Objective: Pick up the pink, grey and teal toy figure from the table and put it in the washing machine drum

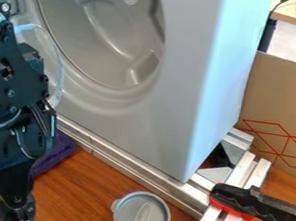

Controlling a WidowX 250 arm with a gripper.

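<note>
Pale grey cabinet (180, 86), silver rails (124, 168), reddish-brown, wood-grained table (81, 190). Tan cardboard (284, 93) with angular red lines. Black-and-red clamp (277, 212), purple cloth (60, 150), silver-topped can (141, 216), black gripper (12, 216).

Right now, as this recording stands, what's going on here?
A black robot arm comes in at the left, its gripper low over the wooden table. Nothing can be made out in its grip. The can stands to the right in the picture, apart from the gripper. Behind them, a big grey shell with a rounded hollow stands by metal rails, and a black-and-red tool lies across the rails at the right.
</note>
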